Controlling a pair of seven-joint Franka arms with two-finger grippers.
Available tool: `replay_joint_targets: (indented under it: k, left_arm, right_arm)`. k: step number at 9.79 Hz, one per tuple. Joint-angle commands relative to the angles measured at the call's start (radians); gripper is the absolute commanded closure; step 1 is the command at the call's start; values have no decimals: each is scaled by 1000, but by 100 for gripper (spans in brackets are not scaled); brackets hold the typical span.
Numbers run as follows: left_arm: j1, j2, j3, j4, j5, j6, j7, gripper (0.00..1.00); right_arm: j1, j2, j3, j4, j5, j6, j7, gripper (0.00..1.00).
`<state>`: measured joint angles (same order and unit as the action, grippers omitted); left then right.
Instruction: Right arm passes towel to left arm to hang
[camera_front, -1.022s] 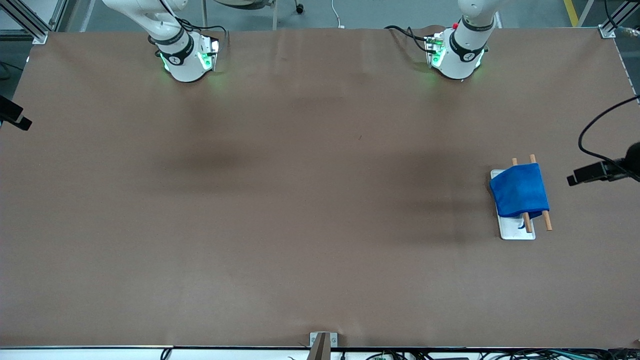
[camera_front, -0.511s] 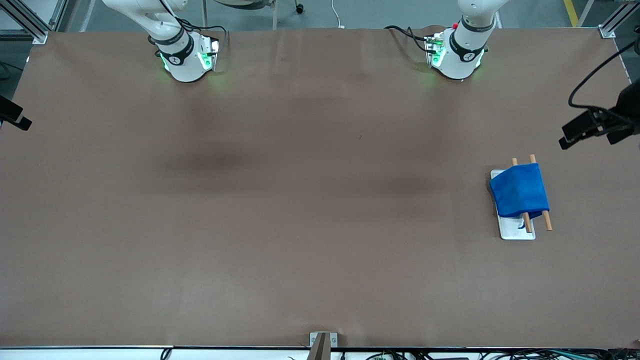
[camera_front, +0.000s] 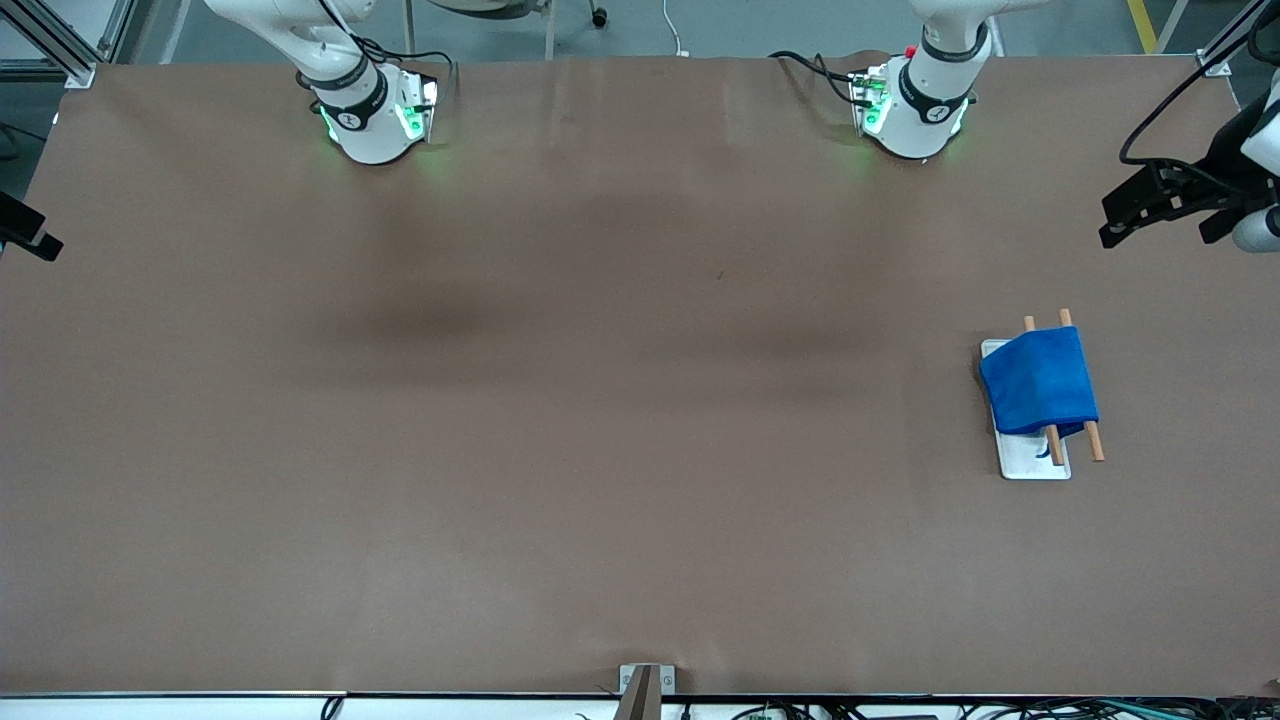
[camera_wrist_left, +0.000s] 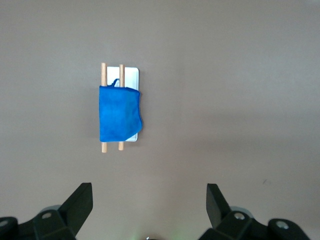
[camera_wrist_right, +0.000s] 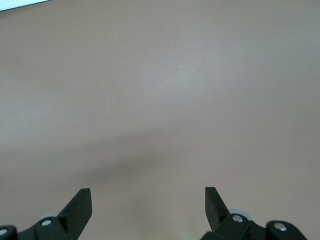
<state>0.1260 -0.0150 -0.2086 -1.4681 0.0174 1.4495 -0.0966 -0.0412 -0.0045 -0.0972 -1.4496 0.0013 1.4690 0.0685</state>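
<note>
Towel (camera_front: 1038, 382) (soft, light, floppy, so best pinched at a hem or corner loop) lay draped over the rack (camera_front: 1046, 455) near the bench's left-arm end, w/ left hand (camera_wrist_left: 149, 205) and right hand (camera_wrist_right: 148, 207) both released, grasping nothing.

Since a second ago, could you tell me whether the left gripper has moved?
Yes. In the front view the left gripper, open, has moved away from the towel on its rack, toward the robots' bases.
</note>
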Motion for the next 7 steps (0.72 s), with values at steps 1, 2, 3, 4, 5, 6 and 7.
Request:
replay_joint_targets:
  k: [1,2,3,4,5,6,7]
  left_arm:
    - [-112,-72,102,-124,-16,14,14,0]
    - [-120,-89,107,-144,-23,12,14,0]
    - [-120,-112,107,-176,-28,15,2,0]
    - [-120,-114,106,-178,-27,15,12,0]
    - [-120,-109,106,-173,-27,15,17,0]
    - [-118,-108,107,-169,-27,15,20,0]
    - [-117,-109,104,-169,-22,14,18,0]
  right_arm:
    - [-5,-11,5,-6,-9,-6,-4,0]
    - [-6,-11,5,-6,-9,-6,-4,0]
    - [-6,-11,5,-6,-9,-6,-4,0]
    - [-6,-11,5,-8,-9,-6,-4,0]
    - [-6,-11,5,-8,-9,-6,-4,0]
    - [-5,-11,5,-8,-9,-7,-4,0]
    - [-6,-11,5,-8,-9,-6,-4,0]
